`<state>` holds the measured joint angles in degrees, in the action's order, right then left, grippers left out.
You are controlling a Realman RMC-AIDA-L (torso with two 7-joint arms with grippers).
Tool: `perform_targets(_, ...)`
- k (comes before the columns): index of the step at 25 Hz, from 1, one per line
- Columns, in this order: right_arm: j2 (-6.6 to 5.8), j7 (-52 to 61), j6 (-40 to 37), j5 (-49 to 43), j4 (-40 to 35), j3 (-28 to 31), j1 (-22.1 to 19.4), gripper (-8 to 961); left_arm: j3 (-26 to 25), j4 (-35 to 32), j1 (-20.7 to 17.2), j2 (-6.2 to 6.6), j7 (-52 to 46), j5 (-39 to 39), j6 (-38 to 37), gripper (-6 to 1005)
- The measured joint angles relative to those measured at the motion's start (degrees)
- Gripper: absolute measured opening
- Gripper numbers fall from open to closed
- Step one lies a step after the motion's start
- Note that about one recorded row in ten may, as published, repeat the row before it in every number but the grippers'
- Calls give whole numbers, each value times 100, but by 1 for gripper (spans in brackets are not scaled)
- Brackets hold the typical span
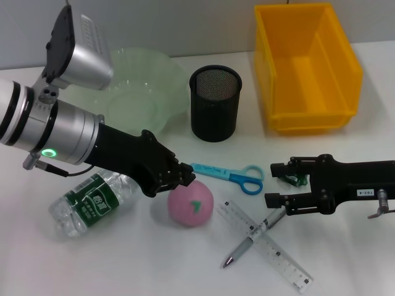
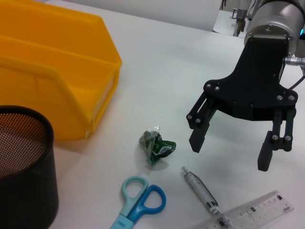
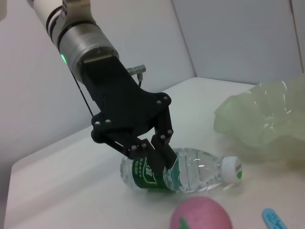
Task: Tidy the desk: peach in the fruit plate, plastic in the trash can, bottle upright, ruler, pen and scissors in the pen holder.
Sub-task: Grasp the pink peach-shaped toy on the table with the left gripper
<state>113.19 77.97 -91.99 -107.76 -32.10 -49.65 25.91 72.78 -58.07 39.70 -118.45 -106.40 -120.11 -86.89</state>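
Left gripper [image 1: 185,177], fingers together and empty, hangs just above the peach [image 1: 191,205] near the desk's [image 1: 123,265] middle, the lying bottle [image 1: 92,202] beside it. Right gripper [image 2: 231,146], fingers apart and empty, hovers by the crumpled plastic [image 2: 156,144]. Scissors [image 1: 231,174], pen [image 1: 252,238] and ruler [image 1: 265,245] lie between; pen holder [image 1: 215,103], fruit plate [image 1: 145,92] and trash can [image 1: 305,68] line the rear edge.
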Motion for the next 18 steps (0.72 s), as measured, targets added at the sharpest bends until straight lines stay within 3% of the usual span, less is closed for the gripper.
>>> perform_targets(7,-9,15,-5,-80,-9,22,0,776,83,-128,59,2,-77,-66,45,88)
perform_targets(13,-9,15,17,-155,10,5,-6,776,480,-107,188,-15,-116,-288,318,255)
perform_targets(18,-8,25,30,-158,17,-5,-15,776,866,-98,354,-27,-245,-613,484,541)
